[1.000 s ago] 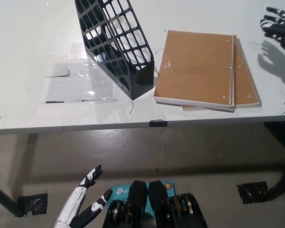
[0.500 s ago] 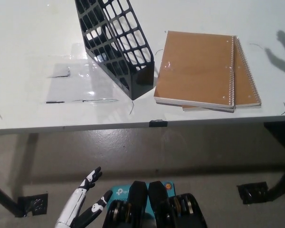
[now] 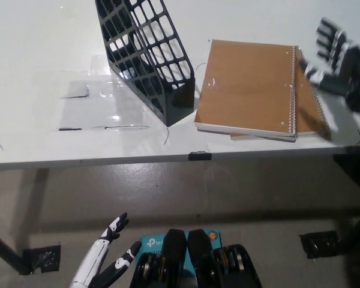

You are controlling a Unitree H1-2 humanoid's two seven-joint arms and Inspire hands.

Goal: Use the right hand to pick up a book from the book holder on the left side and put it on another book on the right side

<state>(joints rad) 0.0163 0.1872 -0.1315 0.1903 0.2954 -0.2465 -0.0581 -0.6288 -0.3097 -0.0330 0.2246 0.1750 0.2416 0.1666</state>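
Books (image 3: 247,84), two stacked, lie beside one empty black holder (image 3: 147,54); right hand (image 3: 335,60) spread open, holding nothing.

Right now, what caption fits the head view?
Black right hand open beside two stacked notebooks; book holder empty; white left hand low.

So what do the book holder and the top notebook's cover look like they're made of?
The book holder looks like black moulded plastic: a rigid open grid with a slight sheen. The top notebook has a plain brown cover, probably matte card or kraft board, bound along its right edge by a spiral that appears to be metal wire. Neither can be confirmed by look alone.
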